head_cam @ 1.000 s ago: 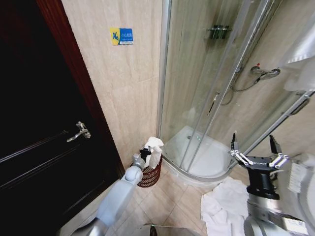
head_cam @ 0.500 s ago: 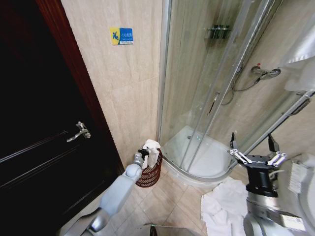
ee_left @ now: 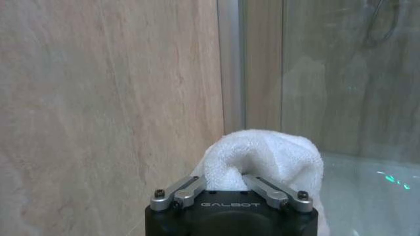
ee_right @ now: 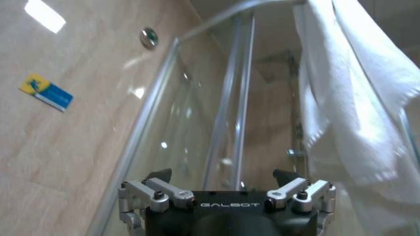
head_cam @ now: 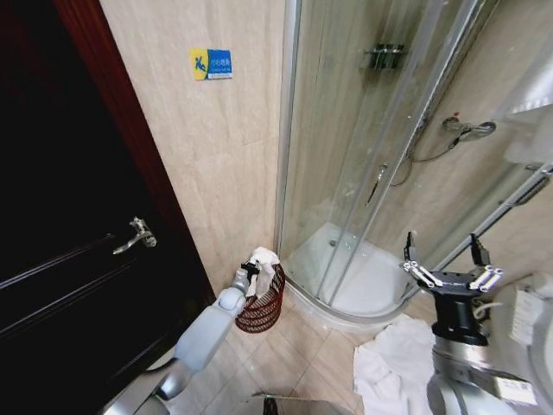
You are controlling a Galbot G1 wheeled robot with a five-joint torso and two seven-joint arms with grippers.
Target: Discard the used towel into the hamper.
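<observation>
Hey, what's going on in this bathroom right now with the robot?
The robot is putting a used white towel into the dark red wire hamper that stands on the floor by the shower enclosure. Its left gripper is shut on the towel and holds it right at the hamper's rim; the towel has not been let go. The right gripper is open and raised at the robot's right side, holding nothing. More white towels lie on the floor.

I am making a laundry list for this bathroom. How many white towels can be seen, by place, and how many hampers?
White terry towel in left pincer above hamper: 1
White towels on floor: 1 heap
White towel hanging: 1
Red-brown wire hamper: 1
Total: 4
</observation>
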